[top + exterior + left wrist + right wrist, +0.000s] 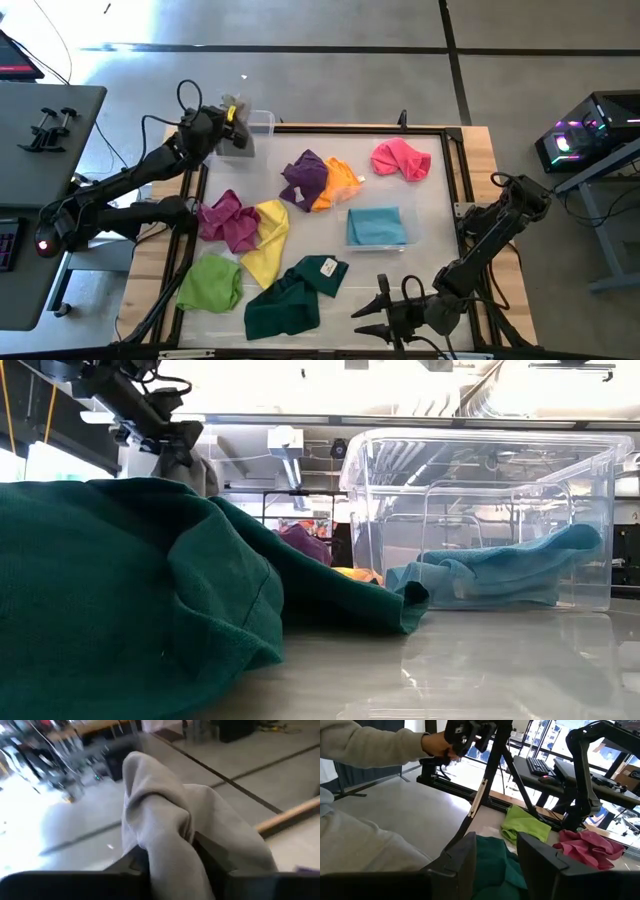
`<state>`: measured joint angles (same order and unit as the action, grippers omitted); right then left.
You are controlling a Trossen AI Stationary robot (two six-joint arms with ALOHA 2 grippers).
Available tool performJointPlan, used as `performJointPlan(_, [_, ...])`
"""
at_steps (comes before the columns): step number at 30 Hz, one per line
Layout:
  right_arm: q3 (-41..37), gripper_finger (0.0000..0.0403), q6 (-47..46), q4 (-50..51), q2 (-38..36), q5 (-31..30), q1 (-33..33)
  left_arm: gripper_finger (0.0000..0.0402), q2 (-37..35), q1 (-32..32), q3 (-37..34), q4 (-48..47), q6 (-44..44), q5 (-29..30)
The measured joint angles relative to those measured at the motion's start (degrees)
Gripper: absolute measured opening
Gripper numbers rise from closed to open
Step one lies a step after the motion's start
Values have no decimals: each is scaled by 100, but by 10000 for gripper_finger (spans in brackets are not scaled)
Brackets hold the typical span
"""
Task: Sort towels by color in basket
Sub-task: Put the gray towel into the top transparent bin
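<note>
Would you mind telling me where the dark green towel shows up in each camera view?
High view: dark green towel at the bottom centre, beside the lime green towel.
Low view: fills the left foreground.
Left wrist view: not in it.
Right wrist view: bottom centre, between that arm's own fingers.
Shared landmark: the lime green towel, also seen in the right wrist view.

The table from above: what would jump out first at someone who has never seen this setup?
The bright soft cloths scattered across the table: a pink one at the far right, a light blue one in the middle, a dark green one at the near edge. At the far left corner, the left arm's tool holds a grey cloth over a clear plastic bin.
</note>
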<state>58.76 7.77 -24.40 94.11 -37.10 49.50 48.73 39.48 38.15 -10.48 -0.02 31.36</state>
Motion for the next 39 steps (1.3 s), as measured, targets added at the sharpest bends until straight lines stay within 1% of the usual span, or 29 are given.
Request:
performJointPlan(5, [0, 138, -2, 0, 0, -1, -2, 155, 0, -2, 0, -347, -970, -429])
performJointPlan(9, [0, 138, -2, 0, 0, -2, -14, 166, -2, -2, 4, -367, -1020, -669])
performJointPlan(11, [0, 138, -4, 0, 0, -2, -39, 165, -2, -2, 13, -474, -999, -720])
performJointPlan(13, [0, 138, -30, 11, 0, -1, -80, 162, 1, -2, 132, -851, -1034, -721])
performJointPlan(17, [0, 138, -97, 26, 0, 0, -187, 152, 11, -2, 554, -1615, -1135, -689])
performJointPlan(20, [0, 138, -142, 50, 0, 0, -291, 142, 11, -2, 856, -1858, -1134, -705])
performJointPlan(24, [0, 138, -177, 98, 0, 91, -452, 125, 88, -2, 989, -1772, -994, -1202])
performJointPlan(26, [0, 138, -179, 107, 0, 161, -532, 115, 242, -4, 990, -1762, -991, -1376])
performJointPlan(30, [0, 138, -180, 107, 0, 512, -663, 94, 808, -2, 990, -1791, -867, -1409])
performJointPlan(33, [0, 138, -213, 107, 0, 785, -717, 81, 1378, 93, 990, -1524, -546, -1258])
performJointPlan(36, [0, 138, -304, 124, 0, 833, -715, 70, 1931, 385, 990, -1228, -438, -1020])
performJointPlan(37, [0, 138, -304, 143, 0, 833, -715, 67, 2101, 503, 990, -1193, -442, -1052])
performJointPlan(39, [0, 138, -317, 161, 0, 842, -715, 60, 2405, 704, 988, -1224, -467, -1378])
